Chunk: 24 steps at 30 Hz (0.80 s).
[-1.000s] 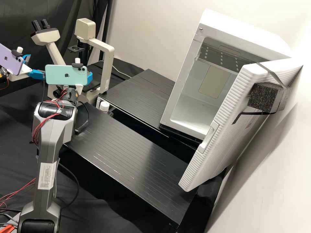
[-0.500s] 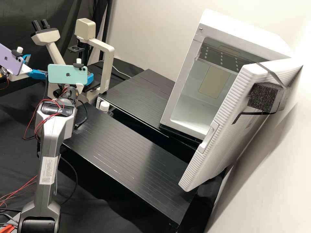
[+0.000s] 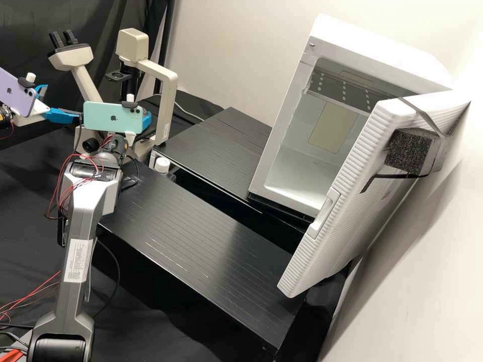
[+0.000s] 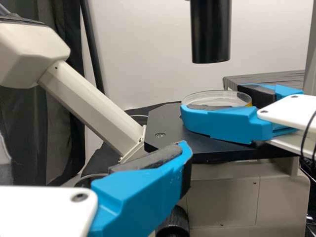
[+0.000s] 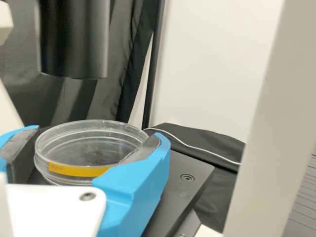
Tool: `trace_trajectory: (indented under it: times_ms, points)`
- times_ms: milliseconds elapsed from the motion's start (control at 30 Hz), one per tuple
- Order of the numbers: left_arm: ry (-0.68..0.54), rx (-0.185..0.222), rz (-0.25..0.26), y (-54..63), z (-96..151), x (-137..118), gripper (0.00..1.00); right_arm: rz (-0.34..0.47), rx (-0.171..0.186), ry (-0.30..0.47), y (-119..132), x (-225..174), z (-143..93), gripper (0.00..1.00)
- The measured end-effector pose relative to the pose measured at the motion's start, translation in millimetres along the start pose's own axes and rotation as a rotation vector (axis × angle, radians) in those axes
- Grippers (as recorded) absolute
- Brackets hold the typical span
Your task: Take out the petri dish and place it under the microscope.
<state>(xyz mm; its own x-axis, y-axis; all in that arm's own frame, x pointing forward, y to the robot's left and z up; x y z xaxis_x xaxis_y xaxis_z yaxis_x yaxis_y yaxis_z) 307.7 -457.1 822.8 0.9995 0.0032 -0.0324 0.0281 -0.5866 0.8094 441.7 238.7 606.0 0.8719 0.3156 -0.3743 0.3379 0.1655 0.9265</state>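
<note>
One clear petri dish, with a yellow strip on its side wall, is pinched between the two blue fingers of the right gripper. It sits level over the black stage of the microscope, inward from the stage's edges; whether its base touches the surface, I cannot tell. A black cylinder hangs above the stage, well clear of the dish's rim. The stage corner with a round fitting lies just beside one of the right gripper's fingers.

Across from it, the left gripper is near the microscope with its jaws spread and nothing between them.

Farther out, a small white-capped container stands by the left ends of two ribbed black platforms, the near one and the far one. At the far platform's right end is a white cabinet, its door swung open, with a dark foam block strapped to the door.
</note>
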Motion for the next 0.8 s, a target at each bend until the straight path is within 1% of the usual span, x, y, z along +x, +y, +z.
trace_trajectory:
  times_ms: [33,67,167,233,533,600,800]
  points:
    - [0.0,0.0,0.0,0.0,0.0,0.0,1.0,0.007,0.004,-0.002,1.5,1.3,0.8,0.0]
    - [0.0,0.0,0.0,0.0,0.0,0.0,1.0,0.007,-0.001,-0.002,1.3,1.8,0.9,1.0]
    - [0.0,0.0,0.0,0.0,0.0,0.0,1.0,0.004,-0.007,-0.005,3.5,3.2,1.1,1.0]
    - [0.0,0.0,0.0,0.0,0.0,0.0,1.0,0.003,-0.02,-0.007,4.7,3.7,1.0,1.0]
    - [0.0,0.0,0.0,0.0,0.0,0.0,1.0,0.004,-0.016,-0.013,4.3,3.5,2.0,1.0]
    - [0.0,0.0,0.0,0.0,0.0,0.0,1.0,0.0,-0.002,-0.017,3.1,1.6,3.4,1.0]
    - [0.0,0.0,0.0,0.0,0.0,0.0,1.0,-0.002,-0.018,0.006,3.5,-11.9,2.5,1.0]
